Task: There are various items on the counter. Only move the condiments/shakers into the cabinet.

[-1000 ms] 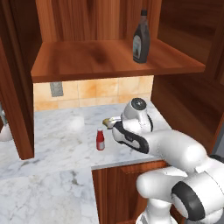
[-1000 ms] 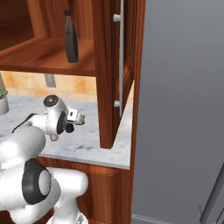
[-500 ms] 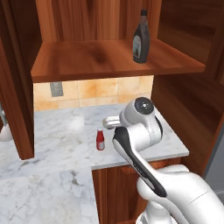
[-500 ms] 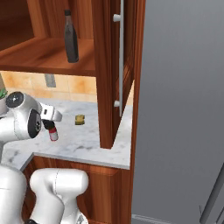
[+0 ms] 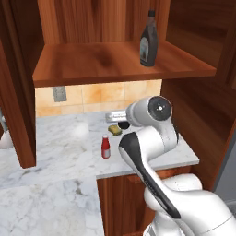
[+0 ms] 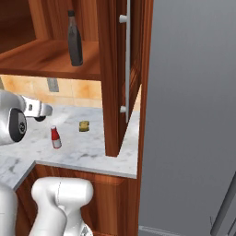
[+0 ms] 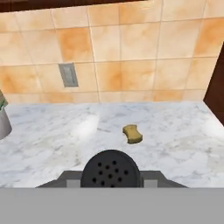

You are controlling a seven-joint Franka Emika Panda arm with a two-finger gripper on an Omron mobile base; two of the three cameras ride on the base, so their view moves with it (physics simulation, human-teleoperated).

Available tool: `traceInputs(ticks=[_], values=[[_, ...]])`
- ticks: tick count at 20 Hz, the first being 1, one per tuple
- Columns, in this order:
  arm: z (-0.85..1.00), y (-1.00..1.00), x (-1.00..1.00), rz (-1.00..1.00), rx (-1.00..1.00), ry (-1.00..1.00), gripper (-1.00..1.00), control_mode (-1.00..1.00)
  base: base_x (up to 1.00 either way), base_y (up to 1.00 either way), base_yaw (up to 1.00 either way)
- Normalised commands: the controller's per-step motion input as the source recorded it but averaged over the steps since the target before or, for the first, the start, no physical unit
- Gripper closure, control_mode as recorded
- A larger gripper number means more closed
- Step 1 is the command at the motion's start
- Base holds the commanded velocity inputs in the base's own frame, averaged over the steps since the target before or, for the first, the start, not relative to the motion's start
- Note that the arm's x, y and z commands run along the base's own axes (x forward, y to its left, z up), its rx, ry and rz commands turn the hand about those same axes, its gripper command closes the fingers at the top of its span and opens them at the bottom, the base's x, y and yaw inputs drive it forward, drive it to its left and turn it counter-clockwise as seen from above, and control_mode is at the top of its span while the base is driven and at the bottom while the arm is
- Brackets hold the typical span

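– Cabinet [image 5: 92, 62] first, since it is the biggest thing: what is it like?
– It is a reddish-brown wooden wall cupboard with one broad shelf board, hanging above the counter [image 5: 60, 147]. The counter is a white-grey veined marble slab, with an orange-beige tiled wall [image 7: 131, 43] at its far side.

– What has reached the shelf?
– One thing, the dark brown bottle [image 5: 148, 39]. It stands upright on the right part of the board, label showing.

– And on the marble?
– A small red bottle [image 5: 106, 147] with a white cap stands upright near the front edge, apart from everything else. Farther back and a little to its right lies the yellow-brown spongy lump [image 7: 132, 134], flat on the slab.

– Where is the claw?
– The gripper [image 7: 111, 179] is raised above the counter, below the shelf and well back from the lump, pointing toward the tiled wall.

– Is it holding anything?
– Yes. It is clenched around the small black shaker [image 7: 111, 169]. From the hand camera the shaker's round perforated top sits dead centre, with the grey fingers [image 7: 70, 177] pressed in on its left and right, leaving no visible gap. The claw is open no wider than the shaker itself.

– Is the shaker off the marble?
– Yes. It is held up above the counter. The lump lies well beyond and below it, slightly right, and does not touch it.
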Motion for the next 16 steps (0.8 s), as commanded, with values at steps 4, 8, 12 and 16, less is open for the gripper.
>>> traceInputs(ticks=[4, 8, 12, 16], values=[[1.00, 0.00, -0.22, 0.00, 0.04, 0.01, 1.00, -1.00, 0.00, 0.00, 0.00], [1.00, 0.01, -0.03, 0.00, 0.00, -0.05, 1.00, -1.00, 0.00, 0.00, 0.00], [1.00, 0.00, 0.00, -0.04, 0.00, 0.00, 1.00, -1.00, 0.00, 0.00, 0.00], [0.88, 0.00, 0.00, -0.03, 0.00, 0.00, 1.00, -1.00, 0.00, 0.00, 0.00]])
